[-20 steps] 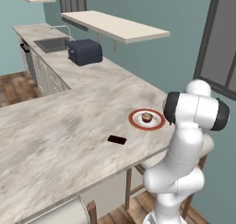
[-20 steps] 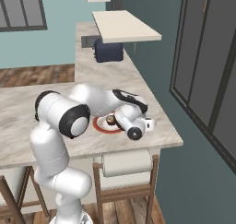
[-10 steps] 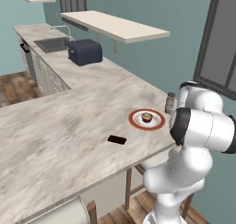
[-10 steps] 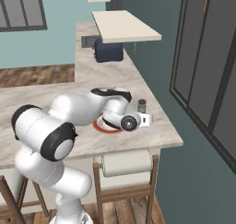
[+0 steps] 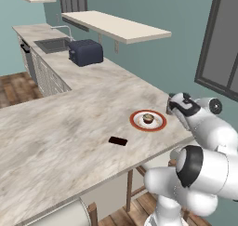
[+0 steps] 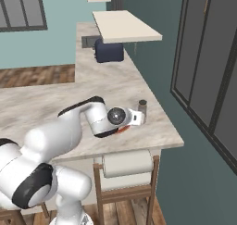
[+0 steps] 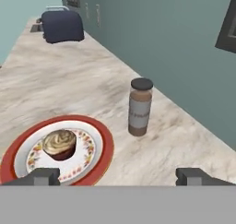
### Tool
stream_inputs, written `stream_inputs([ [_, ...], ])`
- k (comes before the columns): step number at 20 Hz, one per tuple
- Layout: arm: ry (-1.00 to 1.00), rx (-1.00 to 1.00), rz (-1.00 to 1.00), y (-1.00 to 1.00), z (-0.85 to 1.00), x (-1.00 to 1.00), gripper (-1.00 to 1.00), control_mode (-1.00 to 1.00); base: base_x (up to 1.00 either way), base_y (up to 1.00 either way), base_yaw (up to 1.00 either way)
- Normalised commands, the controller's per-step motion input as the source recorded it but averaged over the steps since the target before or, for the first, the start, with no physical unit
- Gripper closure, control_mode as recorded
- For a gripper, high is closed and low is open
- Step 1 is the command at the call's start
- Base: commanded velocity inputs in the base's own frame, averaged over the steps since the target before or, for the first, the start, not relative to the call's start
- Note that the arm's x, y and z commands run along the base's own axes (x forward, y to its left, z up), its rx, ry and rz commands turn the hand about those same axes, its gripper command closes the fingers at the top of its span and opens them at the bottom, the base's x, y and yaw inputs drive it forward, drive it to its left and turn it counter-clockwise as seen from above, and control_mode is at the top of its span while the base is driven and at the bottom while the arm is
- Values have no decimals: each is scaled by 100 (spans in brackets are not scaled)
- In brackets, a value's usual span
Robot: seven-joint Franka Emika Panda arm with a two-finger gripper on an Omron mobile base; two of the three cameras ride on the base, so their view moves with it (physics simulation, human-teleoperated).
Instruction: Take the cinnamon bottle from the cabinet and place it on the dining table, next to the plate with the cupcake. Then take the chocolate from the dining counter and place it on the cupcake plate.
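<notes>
Pulled back from bottle [image 7: 140, 107], gripper [image 7: 119, 176] hangs low over table [image 5: 56, 136], fingers [image 7: 44, 176] spread wide, holding nothing. Bottle stands upright just ahead; plate [image 7: 103, 147] with cupcake [image 7: 60, 144] ahead-left, chocolate [image 5: 118, 141] farther off.

The beige-grey marbled stone countertop [image 7: 92, 85] is looking smooth and matt; the red-rimmed white plate [image 7: 99, 140] is showing a faint gloss.

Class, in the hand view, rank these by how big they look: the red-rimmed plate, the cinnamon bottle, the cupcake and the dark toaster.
1. plate, widest by far, though nearest the camera
2. toaster, farther off, so its true size is understated
3. cinnamon bottle
4. cupcake

Bottle and cupcake look close; the bottle is taller.
</notes>
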Motion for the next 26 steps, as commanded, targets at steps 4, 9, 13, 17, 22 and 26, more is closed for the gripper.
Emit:
stream_inputs([
  [4, 13, 16, -3, 4, 78, -45, -100, -100, 0, 0, 0],
  [9, 25, 20, -6, 1, 70, -54, -100, -100, 0, 0, 0],
  [13, 12, 11, -15, 36, 20, -65, -100, -100, 0, 0, 0],
  [17, 3, 8, -10, 69, -2, -42, -100, -100, 0, 0, 0],
  [22, 11, 0, 2, 88, -5, -19, -100, -100, 0, 0, 0],
  [26, 26, -2, 19, 83, -7, -6, -100, -100, 0, 0, 0],
])
